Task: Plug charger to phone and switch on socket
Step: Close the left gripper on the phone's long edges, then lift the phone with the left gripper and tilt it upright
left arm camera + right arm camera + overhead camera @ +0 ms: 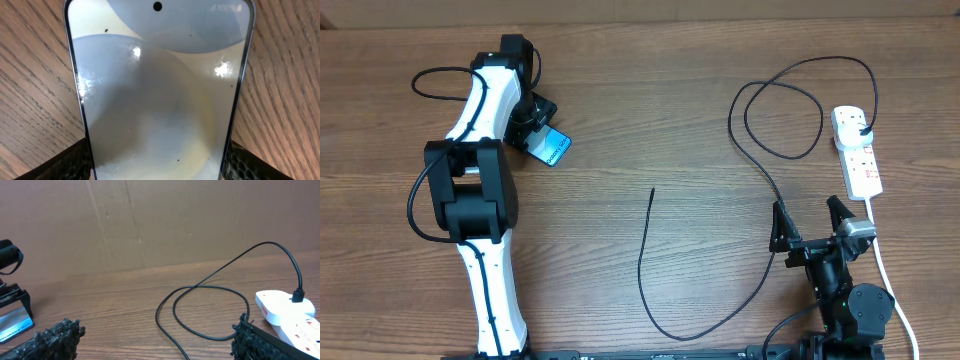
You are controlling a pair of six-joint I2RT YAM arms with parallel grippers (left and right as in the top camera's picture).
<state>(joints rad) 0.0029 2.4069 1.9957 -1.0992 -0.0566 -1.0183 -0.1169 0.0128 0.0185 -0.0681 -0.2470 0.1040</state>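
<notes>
1. At the left of the brown wooden surface (650, 70), my left claw (542, 138) grips the slim light-blue-screened smartphone (557, 150) by its long edges.
2. My right claw (807, 210) stands wide apart, holding nothing, near the white elongated power strip (863, 165).
3. The thin black charger cable (641, 262) is plugged into that strip; its free tip lies mid-surface, well apart from the smartphone.
</notes>
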